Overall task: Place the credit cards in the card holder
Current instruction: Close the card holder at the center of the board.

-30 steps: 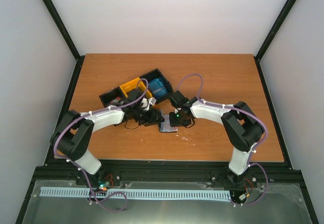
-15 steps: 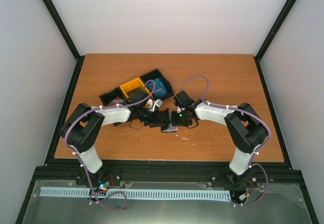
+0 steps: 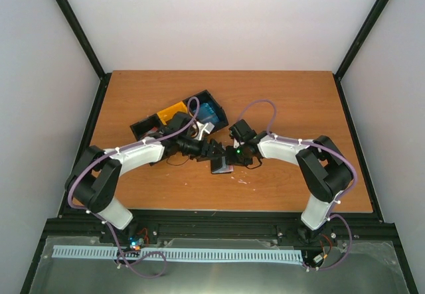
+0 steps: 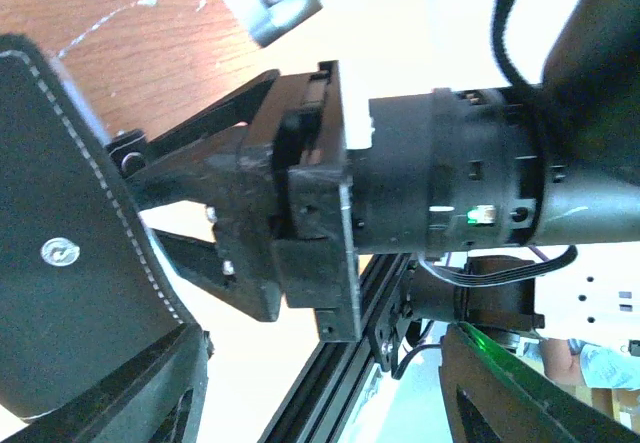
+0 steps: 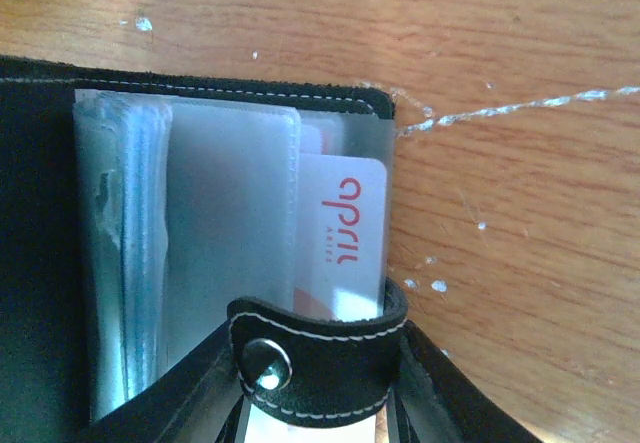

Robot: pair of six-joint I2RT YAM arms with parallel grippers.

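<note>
The black card holder lies open at the table's middle. In the right wrist view its pale pockets hold a red-and-white credit card. My right gripper is part open at the holder's closing tab, also seen from above. My left gripper is open and empty, pressed close to the right one. In the left wrist view the holder's stitched black cover stands against its left finger. Blue cards lie in the tray.
A black-and-yellow tray stands behind the left arm, at the table's middle left. The right gripper's body fills the left wrist view. The table's front edge rail runs close below the arms.
My left gripper has moved right, up against the right gripper and the card holder. The holder's pale inside shows less from above now. The right gripper has barely moved.
</note>
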